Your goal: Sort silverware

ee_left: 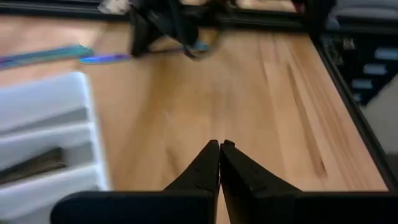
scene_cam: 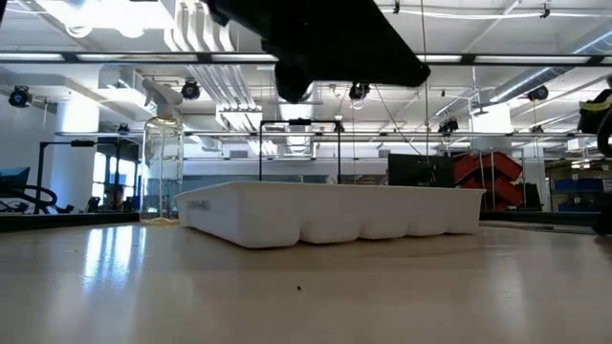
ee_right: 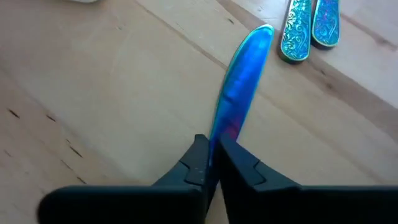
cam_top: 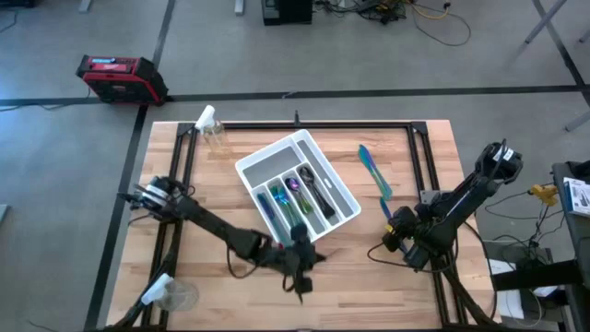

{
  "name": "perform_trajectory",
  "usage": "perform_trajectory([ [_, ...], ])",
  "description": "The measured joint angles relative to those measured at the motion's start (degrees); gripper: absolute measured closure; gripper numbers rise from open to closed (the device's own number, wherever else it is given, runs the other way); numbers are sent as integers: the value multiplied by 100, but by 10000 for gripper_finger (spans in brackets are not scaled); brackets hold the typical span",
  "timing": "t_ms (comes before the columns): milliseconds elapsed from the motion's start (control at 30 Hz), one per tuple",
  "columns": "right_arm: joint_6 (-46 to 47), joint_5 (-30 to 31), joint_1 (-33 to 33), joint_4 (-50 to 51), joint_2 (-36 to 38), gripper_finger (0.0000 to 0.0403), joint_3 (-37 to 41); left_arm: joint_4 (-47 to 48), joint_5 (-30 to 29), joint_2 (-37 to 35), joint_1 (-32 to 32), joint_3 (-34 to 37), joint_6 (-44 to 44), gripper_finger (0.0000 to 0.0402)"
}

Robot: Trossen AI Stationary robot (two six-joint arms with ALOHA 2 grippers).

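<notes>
The silverware (cam_top: pixel 297 192): about 4 iridescent and dark pieces lie lengthwise in tray slots at frame centre; 2 teal handles (cam_top: pixel 372 170) lie flat right of centre, a blue piece (ee_right: pixel 239 81) pinched.

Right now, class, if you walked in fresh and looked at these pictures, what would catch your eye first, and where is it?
The white tray sits at an angle mid-table with shiny teal-purple silverware in its slots. To its right, more iridescent pieces lie loose on the wood. The right gripper is shut on a blue piece, while the left gripper hangs shut and empty near the tray's front corner.
</notes>
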State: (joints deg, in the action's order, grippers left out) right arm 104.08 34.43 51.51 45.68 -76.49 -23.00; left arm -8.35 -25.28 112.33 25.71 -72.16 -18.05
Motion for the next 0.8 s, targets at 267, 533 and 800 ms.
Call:
perform_trajectory([
  [267,-1038,-76,78,-1880,-359,400,-207,-17,-378,1054,128,-750,-97,402],
  [533,-2421,-536,113,-2579,-934,403,-1274,582,-353,2191,153,-2344,57,402],
  [800,-3481,-319,248,-2480,-1314,403,-2246,2305,-485,3049,179,-4032,-106,401],
])
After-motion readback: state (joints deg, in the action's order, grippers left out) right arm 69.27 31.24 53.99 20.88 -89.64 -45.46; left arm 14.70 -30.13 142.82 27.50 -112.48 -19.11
